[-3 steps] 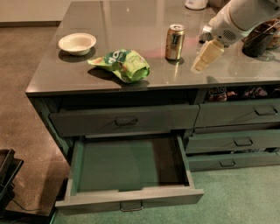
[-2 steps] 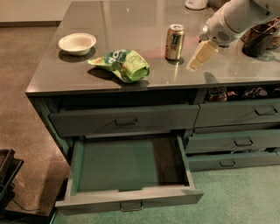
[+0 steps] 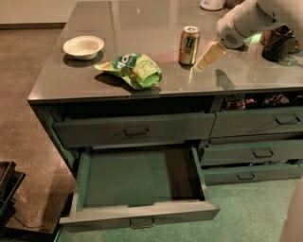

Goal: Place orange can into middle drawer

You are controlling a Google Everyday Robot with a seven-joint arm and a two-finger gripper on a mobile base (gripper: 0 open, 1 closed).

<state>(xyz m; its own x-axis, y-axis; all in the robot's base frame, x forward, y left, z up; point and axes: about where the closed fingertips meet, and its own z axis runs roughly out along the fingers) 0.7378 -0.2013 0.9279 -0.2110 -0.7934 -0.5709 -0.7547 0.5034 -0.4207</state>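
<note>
Orange can [image 3: 189,46] stood on the tabletop [image 3: 142,19], the tool [image 3: 210,56] just beside it, holding nothing; how far open it was could not be told. Grasping well probably needed a level, mid-height approach without knocking it. The lower left drawer [image 3: 132,179] lay open below.

We see a grey desk [image 3: 142,19] with a white bowl [image 3: 83,46] near its left edge. A crumpled green snack bag [image 3: 132,70] lies just right of the bowl, closer to the front. A dark container [image 3: 277,43] stands at the far right and a white object [image 3: 211,4] at the back edge. The gripper [image 3: 209,56] hovers low over the desk's right half. Below, we find a closed top drawer [image 3: 135,130] and three narrower drawers [image 3: 253,152] stacked at the right. Green carpet [image 3: 251,212] lies in front, and a black object [image 3: 7,189] sits at the lower left.
</note>
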